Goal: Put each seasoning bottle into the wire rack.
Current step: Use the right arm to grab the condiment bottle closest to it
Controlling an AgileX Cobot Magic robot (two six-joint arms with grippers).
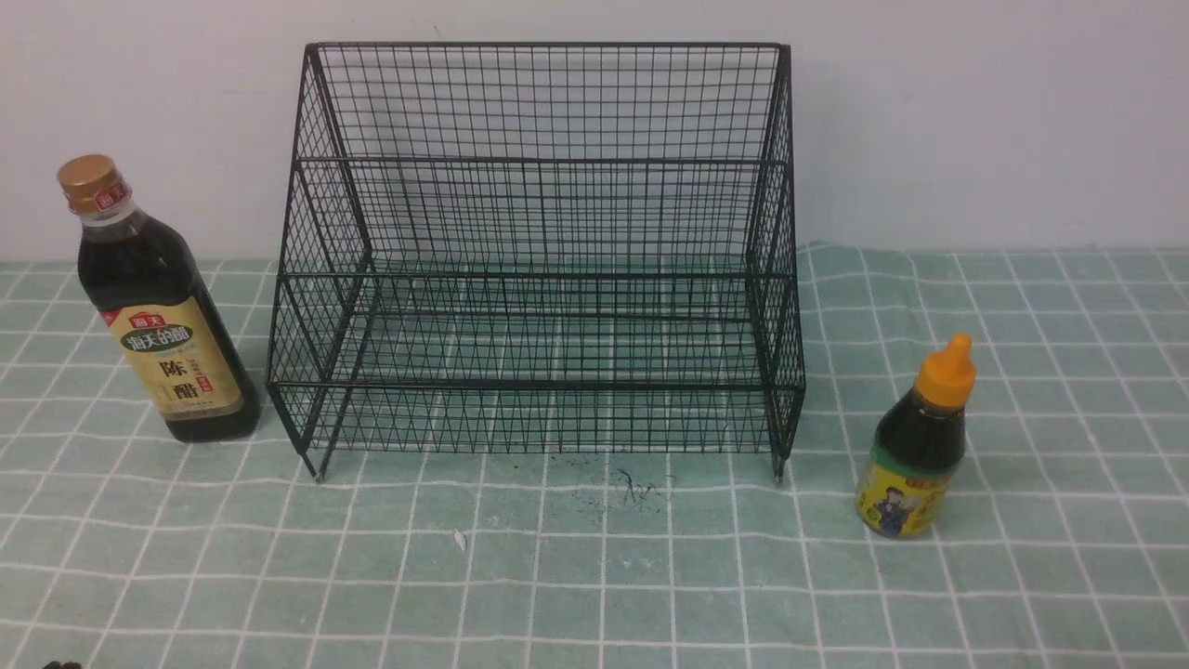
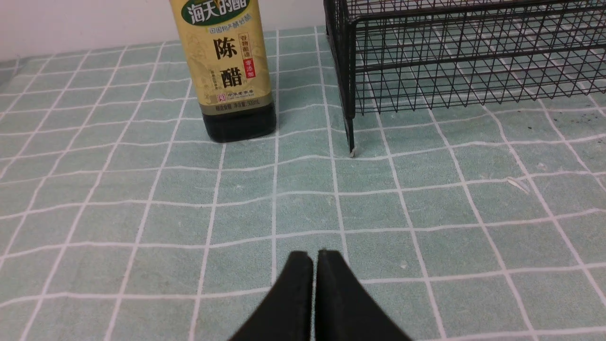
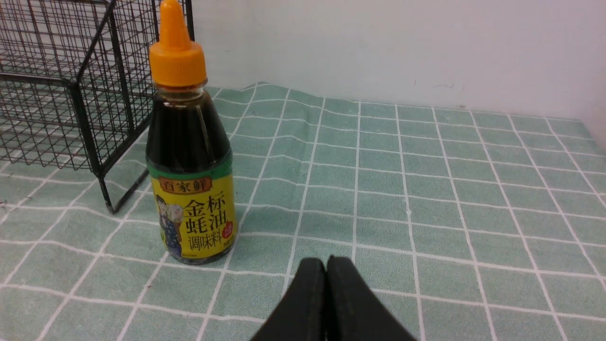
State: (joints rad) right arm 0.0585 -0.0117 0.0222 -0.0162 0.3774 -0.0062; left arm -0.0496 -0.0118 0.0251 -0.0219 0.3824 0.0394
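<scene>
The black two-tier wire rack (image 1: 548, 160) is set at the middle of the counter's far edge, with its tall back against the white wall (image 1: 975, 111). The counter is covered by a green cloth (image 1: 594, 576) checked in white. The tall vinegar bottle (image 1: 158, 307), gold-capped and tan-labelled, is stood upright toward the far left corner, just beside the rack's left side but apart from it. The short oyster sauce bottle (image 1: 915, 446), topped by an orange nozzle and labelled in yellow and green, is stood upright off the rack's front right leg, nearer the front edge than the vinegar bottle and clear of the wire. Both bottles are thus found outside the rack. The left gripper (image 2: 315, 253) is seen over bare cloth, well short of the vinegar bottle, its black fingers pressed together on nothing. The right gripper (image 3: 326, 259) is likewise closed and empty, near the oyster sauce bottle without touching it.
</scene>
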